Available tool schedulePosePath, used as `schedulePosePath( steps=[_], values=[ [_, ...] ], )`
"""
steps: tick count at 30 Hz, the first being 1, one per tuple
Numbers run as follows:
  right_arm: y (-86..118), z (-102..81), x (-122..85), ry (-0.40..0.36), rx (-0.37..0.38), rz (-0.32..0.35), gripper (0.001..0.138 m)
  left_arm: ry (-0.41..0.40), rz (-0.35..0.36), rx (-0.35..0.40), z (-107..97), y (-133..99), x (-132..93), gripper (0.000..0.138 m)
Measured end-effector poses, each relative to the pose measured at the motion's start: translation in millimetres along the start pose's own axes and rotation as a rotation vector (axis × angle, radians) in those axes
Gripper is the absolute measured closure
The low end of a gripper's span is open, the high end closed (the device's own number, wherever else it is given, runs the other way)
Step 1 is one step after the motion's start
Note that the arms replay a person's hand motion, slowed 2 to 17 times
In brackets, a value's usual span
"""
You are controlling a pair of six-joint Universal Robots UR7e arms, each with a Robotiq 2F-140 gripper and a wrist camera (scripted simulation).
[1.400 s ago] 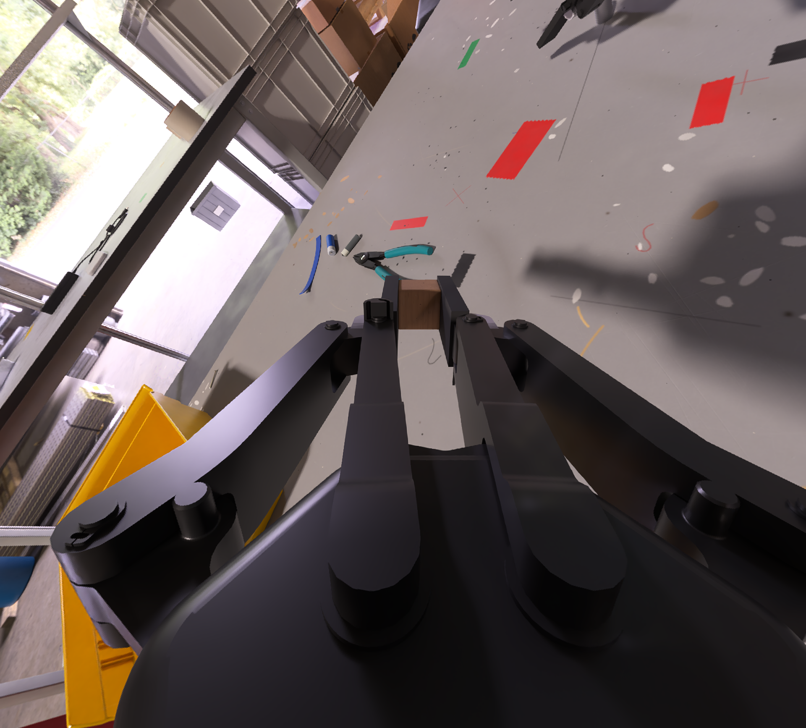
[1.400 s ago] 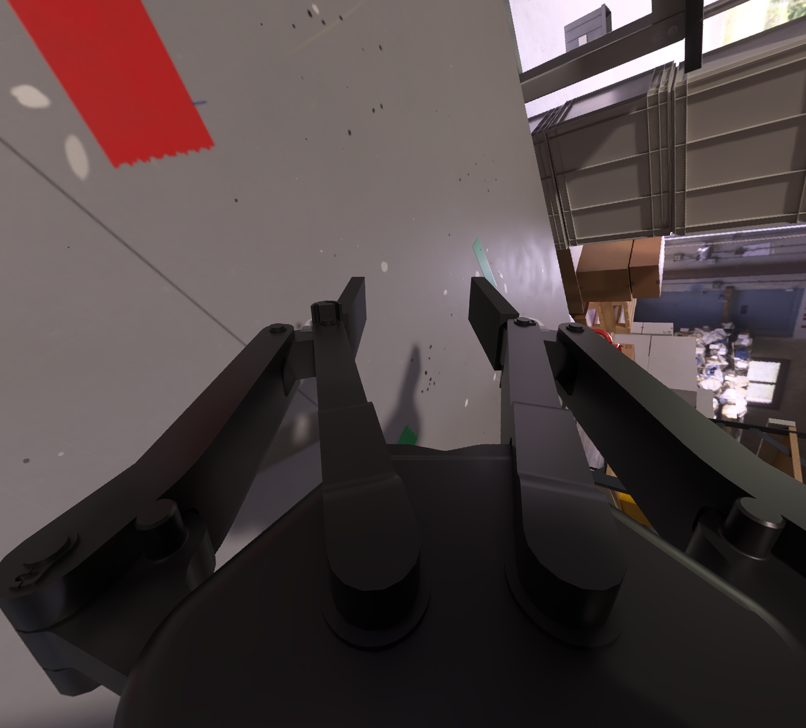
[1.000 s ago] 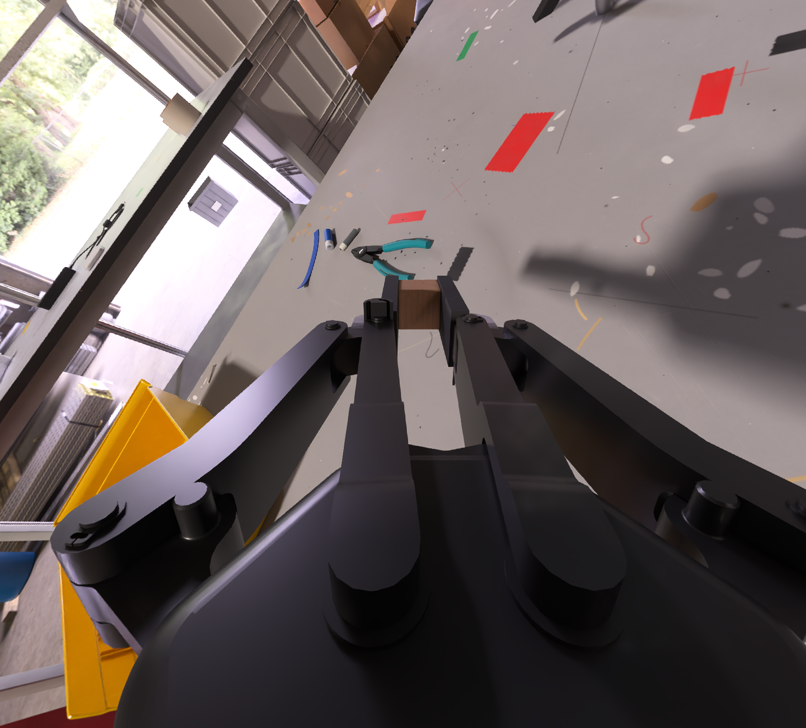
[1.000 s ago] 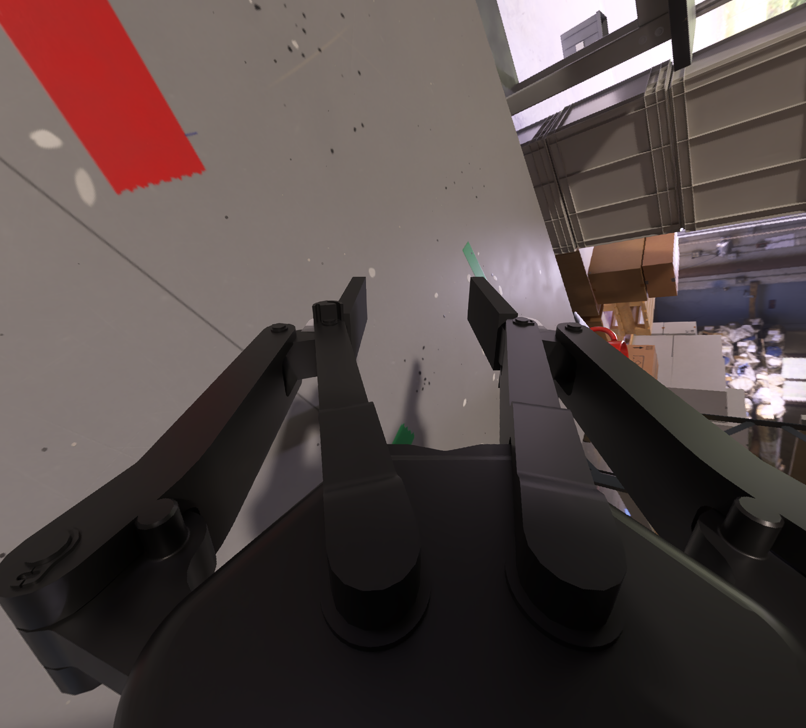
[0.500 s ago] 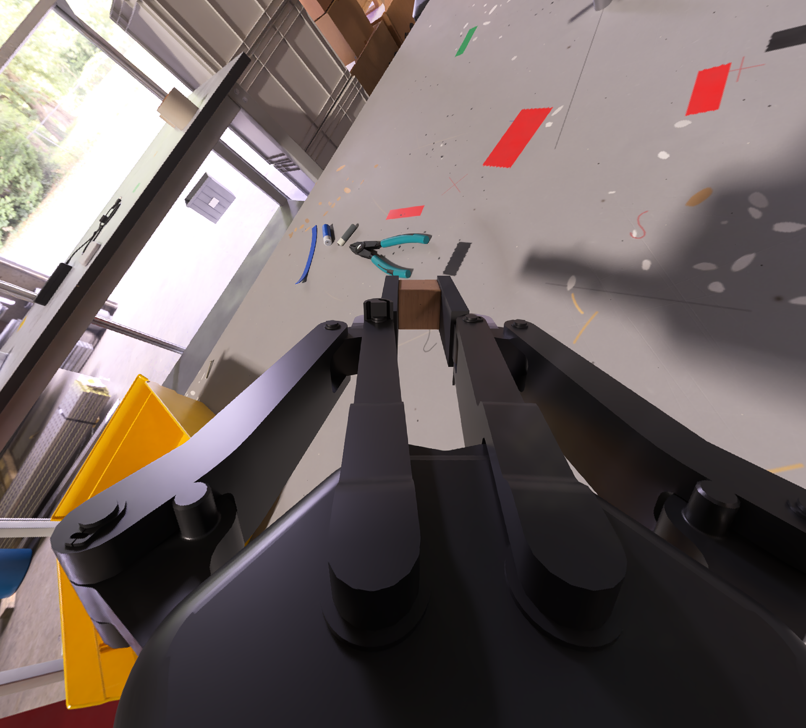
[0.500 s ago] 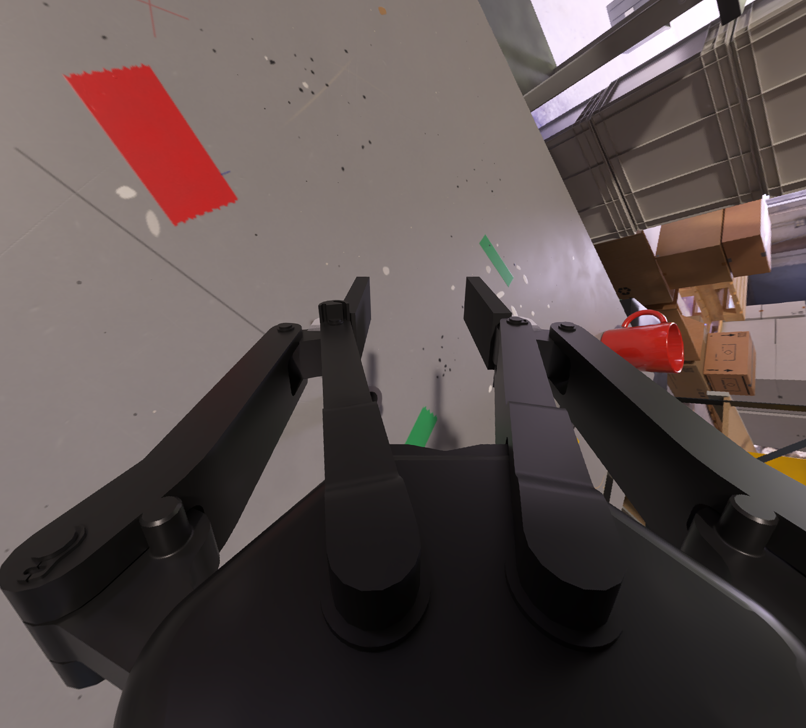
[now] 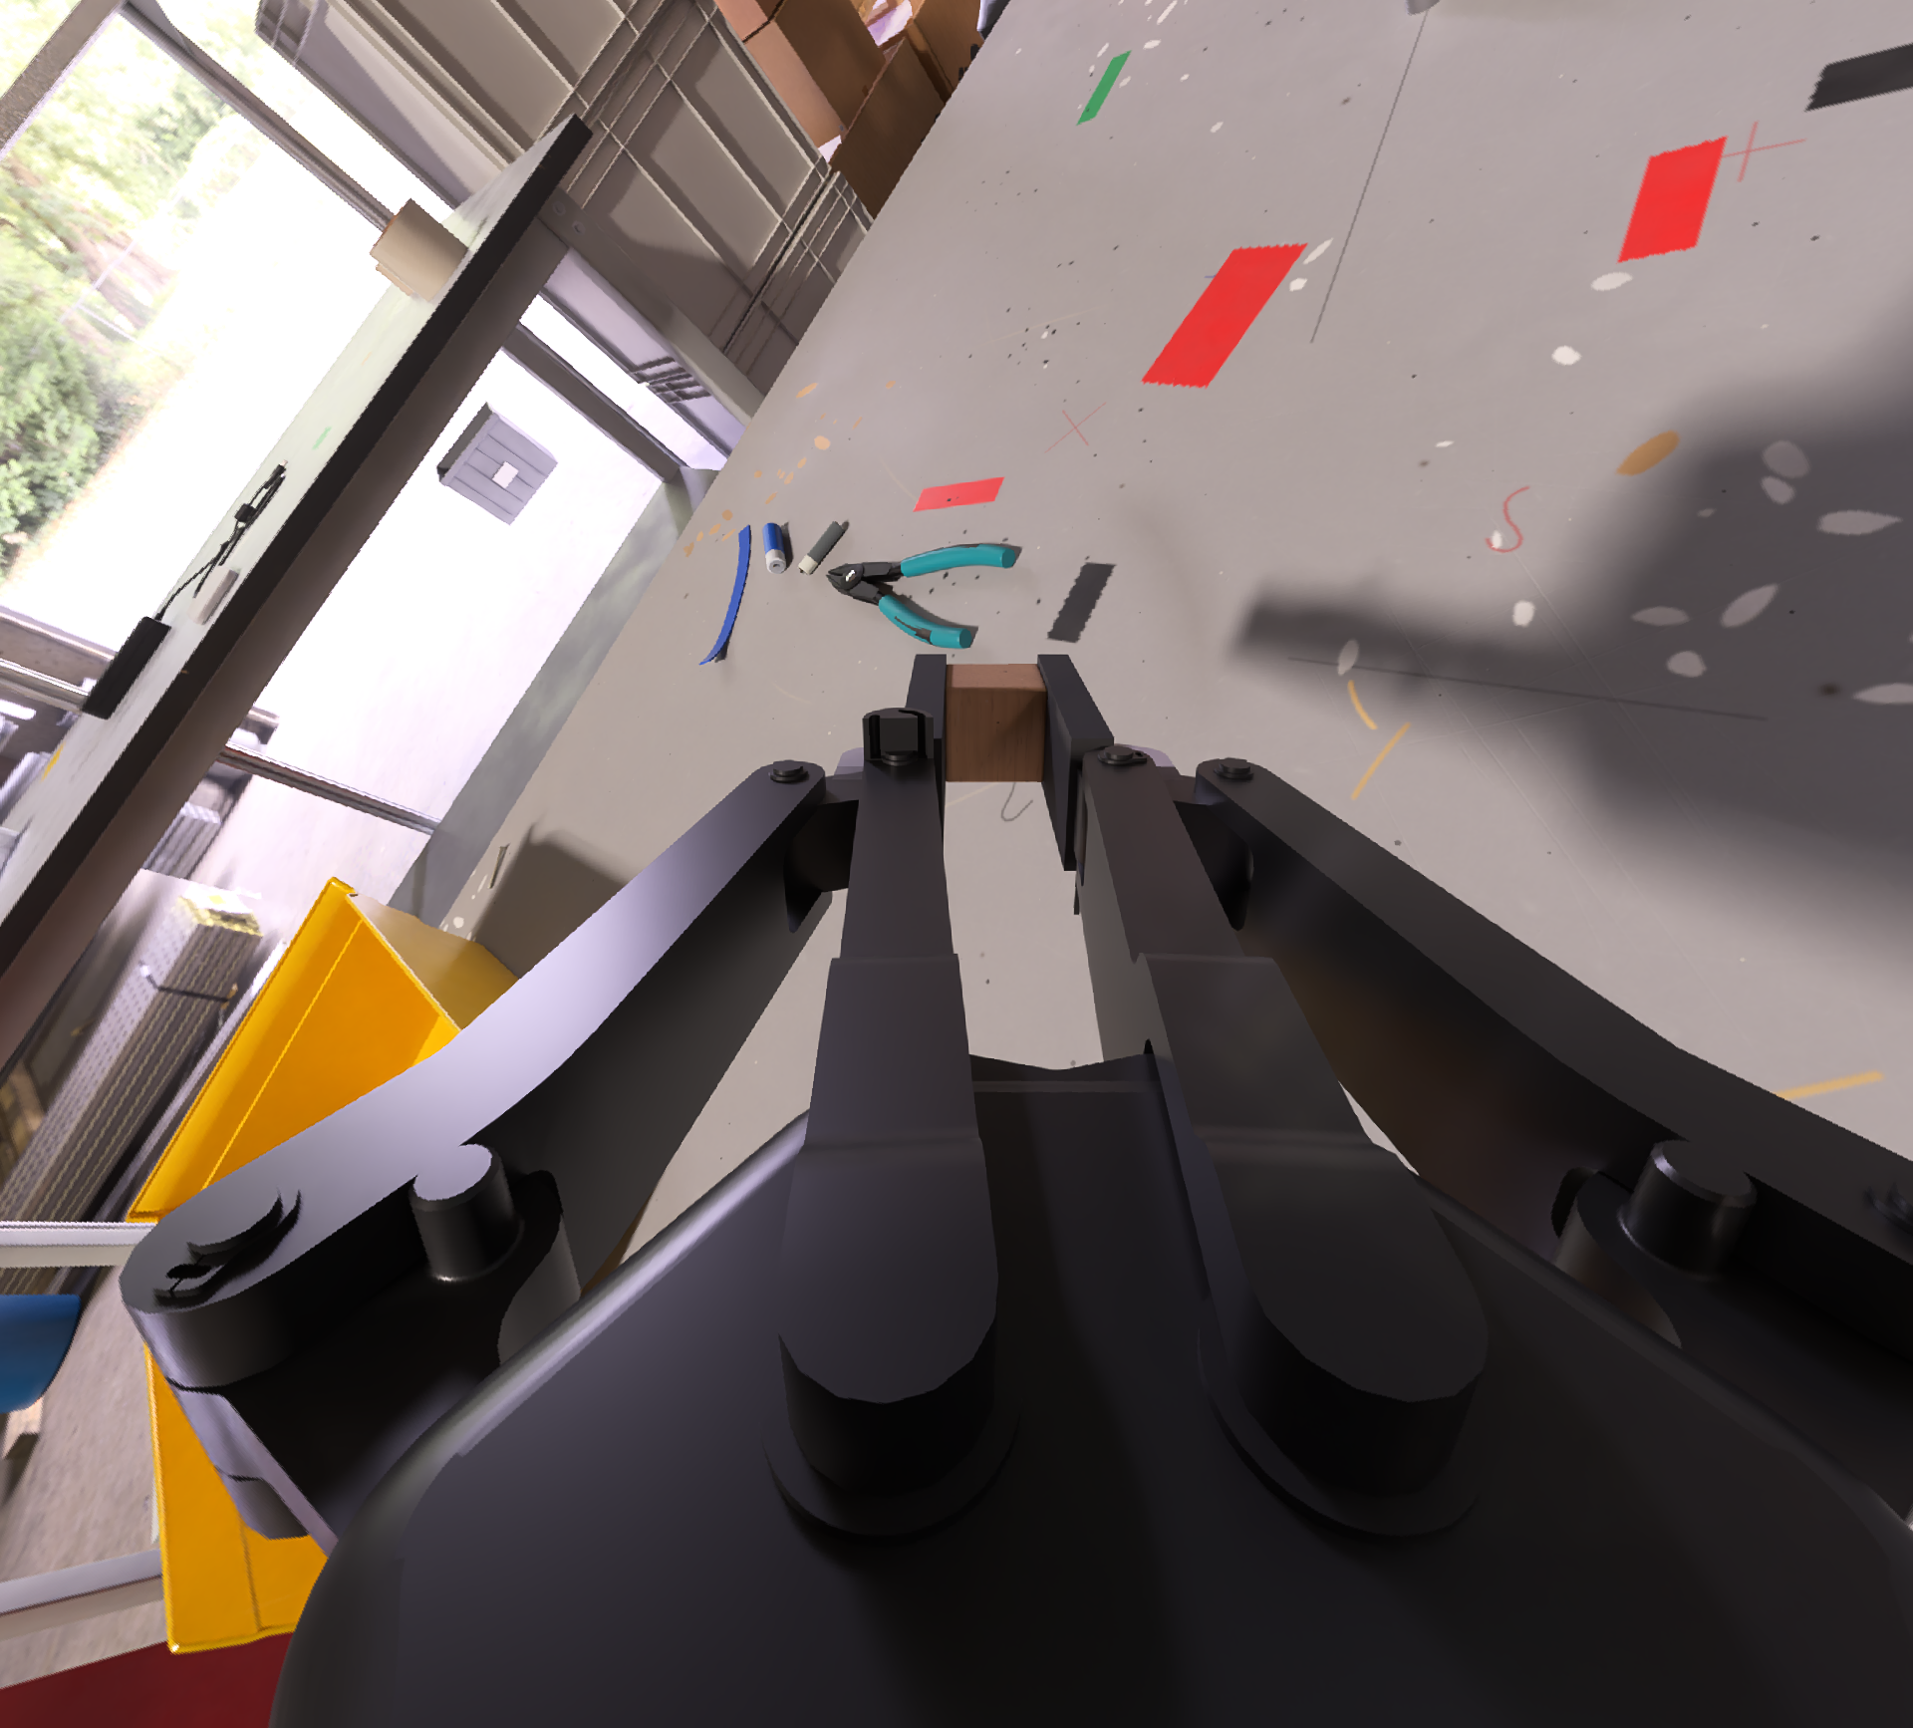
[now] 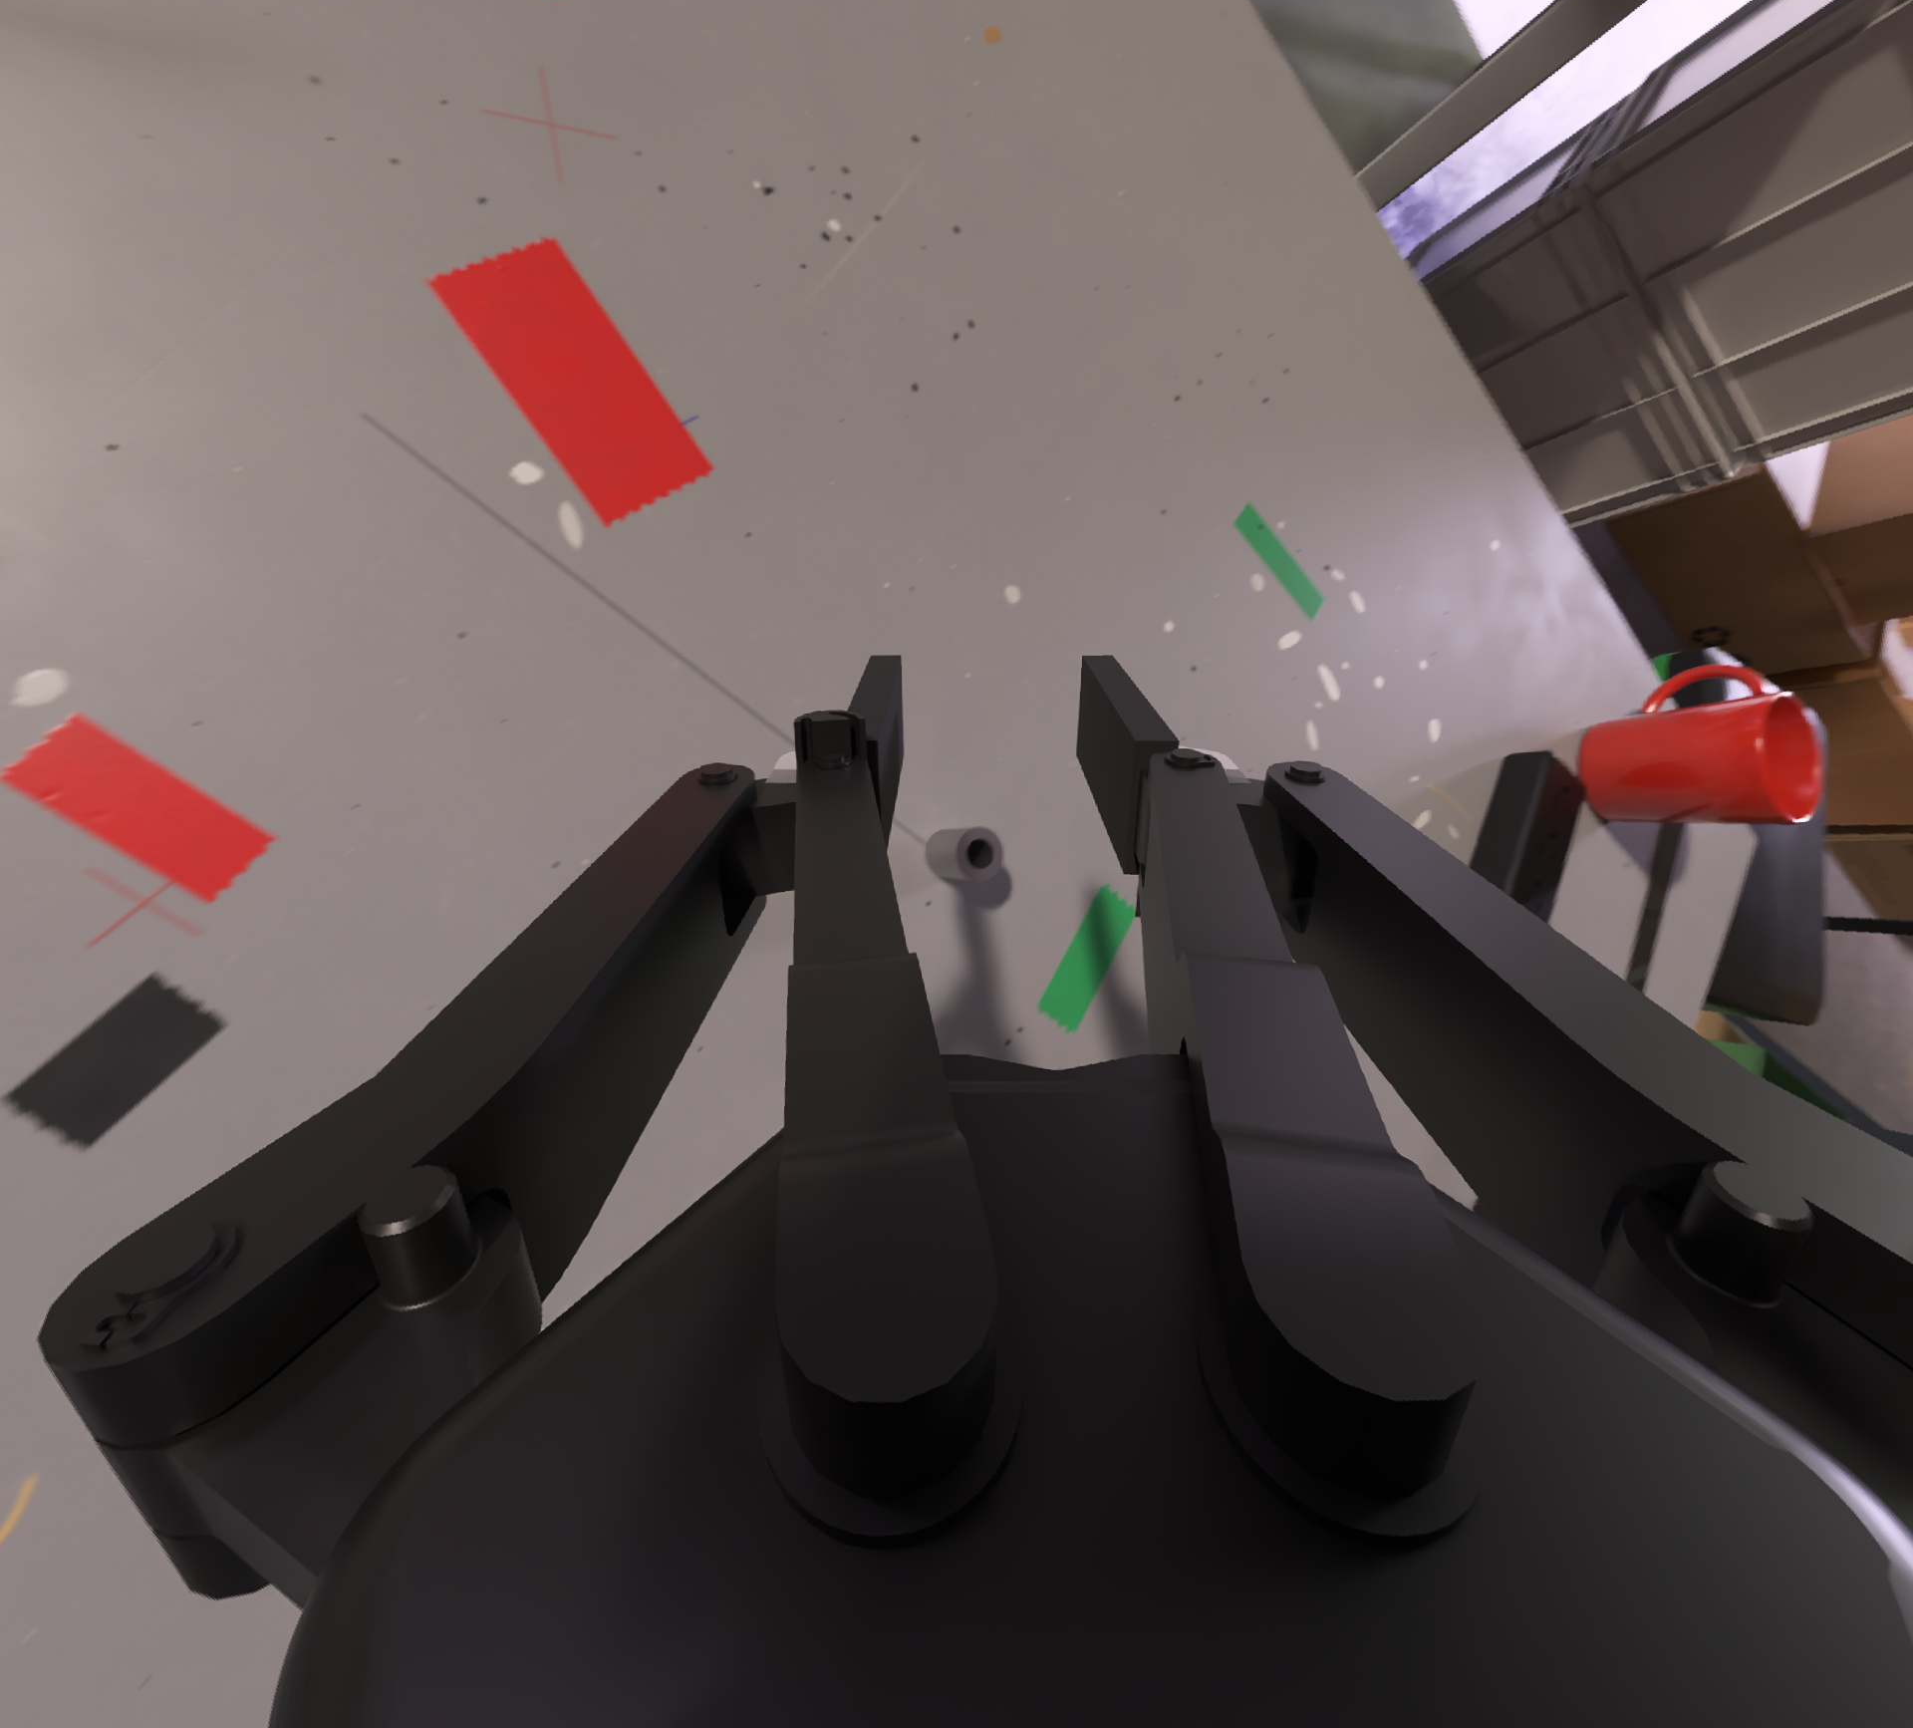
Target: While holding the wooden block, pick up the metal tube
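Here, left gripper [image 7: 992, 713] clenching wooden block [image 7: 992, 722], right gripper [image 8: 991, 713] released above metal tube [image 8: 965, 853], seemingly clear tabletop [image 8: 932, 353] around.

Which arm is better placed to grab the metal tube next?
The right. The right gripper is open and empty with the metal tube close below it; the left gripper is shut on the wooden block.

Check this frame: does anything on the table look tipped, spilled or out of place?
Nothing stands out. The wooden block sits squarely in the left gripper; the metal tube and red mug stand upright on the table.
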State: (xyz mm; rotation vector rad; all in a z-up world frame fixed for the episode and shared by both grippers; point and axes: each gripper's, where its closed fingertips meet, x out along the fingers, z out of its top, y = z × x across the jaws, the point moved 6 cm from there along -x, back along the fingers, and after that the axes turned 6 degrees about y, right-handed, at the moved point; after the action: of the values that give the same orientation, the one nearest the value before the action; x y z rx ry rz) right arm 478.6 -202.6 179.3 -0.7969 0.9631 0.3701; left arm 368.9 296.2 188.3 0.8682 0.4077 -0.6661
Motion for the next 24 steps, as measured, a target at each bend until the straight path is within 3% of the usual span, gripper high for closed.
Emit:
schedulePosePath(
  steps=[7, 13, 24],
  values=[
    [18, -14.4, -12, 0.052, 0.008, 0.113, 0.108, -0.004, -0.007, -0.003, -1, -2, -3, 0.115],
    [40, -30.3, -7, 0.138, 0.005, 0.173, 0.109, -0.006, -0.013, -0.004, -3, -5, -4, 0.115],
    [68, -57.6, 21, 0.310, 0.011, 0.182, 0.102, 0.001, -0.026, 0.003, -6, -11, -2, 0.115]
  ],
)
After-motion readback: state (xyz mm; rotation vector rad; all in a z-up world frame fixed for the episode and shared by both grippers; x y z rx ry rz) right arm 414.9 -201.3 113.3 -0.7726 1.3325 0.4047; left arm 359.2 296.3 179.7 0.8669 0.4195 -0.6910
